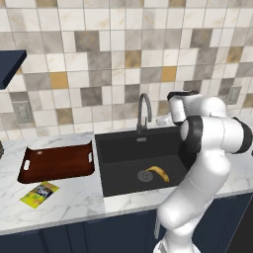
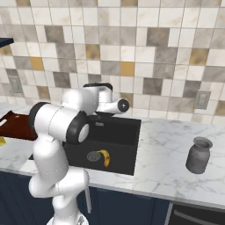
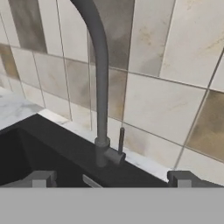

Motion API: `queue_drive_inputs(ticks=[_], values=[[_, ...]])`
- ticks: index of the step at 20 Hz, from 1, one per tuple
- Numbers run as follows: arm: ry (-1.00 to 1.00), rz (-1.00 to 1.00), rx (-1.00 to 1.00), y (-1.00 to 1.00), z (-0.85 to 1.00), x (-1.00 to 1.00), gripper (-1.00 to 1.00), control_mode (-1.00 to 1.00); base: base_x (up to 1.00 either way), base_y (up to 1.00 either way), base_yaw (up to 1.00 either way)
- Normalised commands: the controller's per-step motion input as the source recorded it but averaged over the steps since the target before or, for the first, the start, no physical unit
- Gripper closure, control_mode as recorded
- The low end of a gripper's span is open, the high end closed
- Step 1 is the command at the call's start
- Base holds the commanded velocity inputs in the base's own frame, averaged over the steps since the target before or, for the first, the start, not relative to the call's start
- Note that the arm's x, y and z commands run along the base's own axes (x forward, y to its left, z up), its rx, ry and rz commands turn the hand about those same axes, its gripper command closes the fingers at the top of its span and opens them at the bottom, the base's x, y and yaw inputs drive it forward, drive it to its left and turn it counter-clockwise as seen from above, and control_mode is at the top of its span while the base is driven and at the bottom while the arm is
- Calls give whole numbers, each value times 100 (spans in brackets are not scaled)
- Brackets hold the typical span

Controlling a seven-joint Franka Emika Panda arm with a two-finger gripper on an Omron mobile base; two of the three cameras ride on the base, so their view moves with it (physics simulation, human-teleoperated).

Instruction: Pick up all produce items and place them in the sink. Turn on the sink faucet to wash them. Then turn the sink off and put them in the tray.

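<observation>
1. Backsplash wall [image 1: 123, 44] is a patchwork of square tiles in white, beige, grey, and a few mustard ones.
2. Countertop [image 2: 167, 145] is white marble with grey veining, and navy cabinets [image 1: 74, 237] sit under it.
3. Two grey wall outlets: one on the left [image 1: 22, 111], one on the right [image 2: 201, 99].
4. There's a dark blue overhead unit [image 1: 10, 66] poking in at the upper left.
5. Lighting is flat and even, with no harsh shadows.

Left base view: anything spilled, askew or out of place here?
Nothing spilled or damaged. Only the flat yellow-green printed packet lies askew on the white marble counter, before the reddish-brown rectangular tray.
</observation>
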Motion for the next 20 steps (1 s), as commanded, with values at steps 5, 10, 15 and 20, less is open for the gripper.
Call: queue_drive_inputs(ticks=[5,10,15,20], values=[[0,7,3,0,-5,34,-100,-100,0,0,0],[0,3,0,0,0,12,-100,-100,0,0,0],[0,1,0,0,-7,12,-100,-100,0,0,0],[0,1,0,0,-7,25,-100,-100,0,0,0]])
